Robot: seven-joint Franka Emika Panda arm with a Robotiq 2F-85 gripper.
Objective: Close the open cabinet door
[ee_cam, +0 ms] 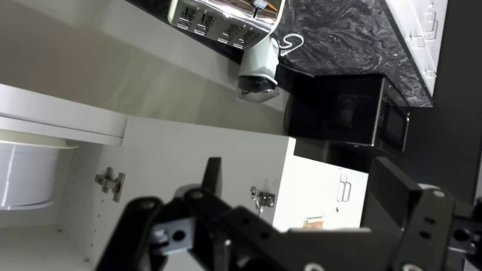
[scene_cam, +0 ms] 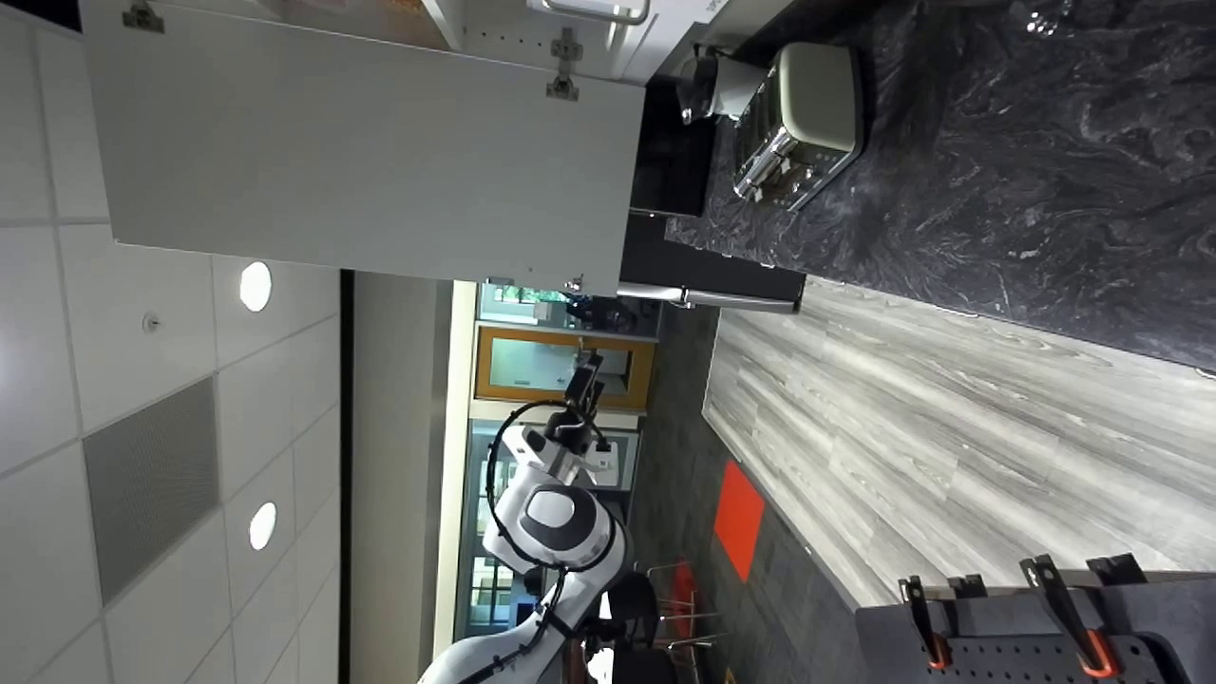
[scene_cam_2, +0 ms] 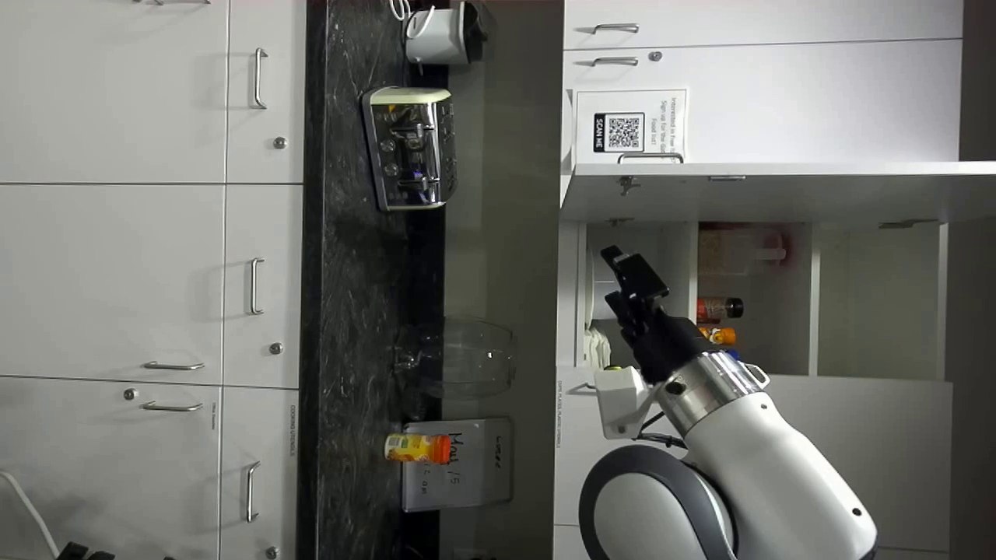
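Observation:
Both exterior views are turned sideways. The cabinet door is a large pale grey panel standing wide open on its hinges. In an exterior view the door shows almost edge-on, with its handle on the outer face. My gripper is in front of the open cabinet there, with its fingers apart and a gap to the door. The gripper also shows beyond the door's free edge in an exterior view. In the wrist view the fingers are spread with nothing between them; the door's inner face with its latch lies behind the left finger.
The cabinet's shelves hold jars and bottles. A toaster, a large glass and a yellow-orange container stand on the dark counter. A black microwave and closed white cabinets lie past the door.

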